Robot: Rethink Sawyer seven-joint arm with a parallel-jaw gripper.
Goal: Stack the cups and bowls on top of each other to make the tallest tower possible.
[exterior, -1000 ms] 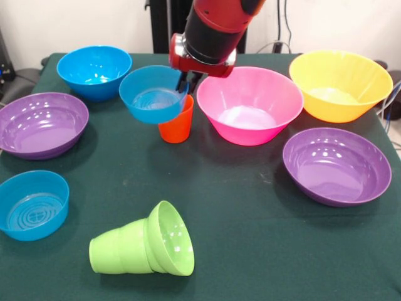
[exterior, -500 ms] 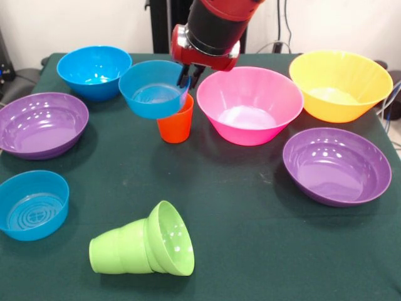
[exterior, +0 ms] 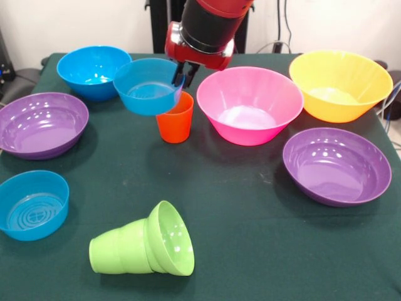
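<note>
Fingers (exterior: 182,75) clenched on right rim of blue bowl (exterior: 145,86), held tilted above bench (exterior: 250,207), beside orange cup (exterior: 175,119); step: seating first bowl; next probably requires centring and levelling over cup.

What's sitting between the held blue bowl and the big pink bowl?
In the front view, the orange cup stands upright between the held blue bowl and the pink bowl, partly under the blue one's rim.

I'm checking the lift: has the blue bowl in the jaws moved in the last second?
Yes. The held blue bowl has risen and shifted toward picture left, uncovering more of the orange cup, which stays put.
</note>
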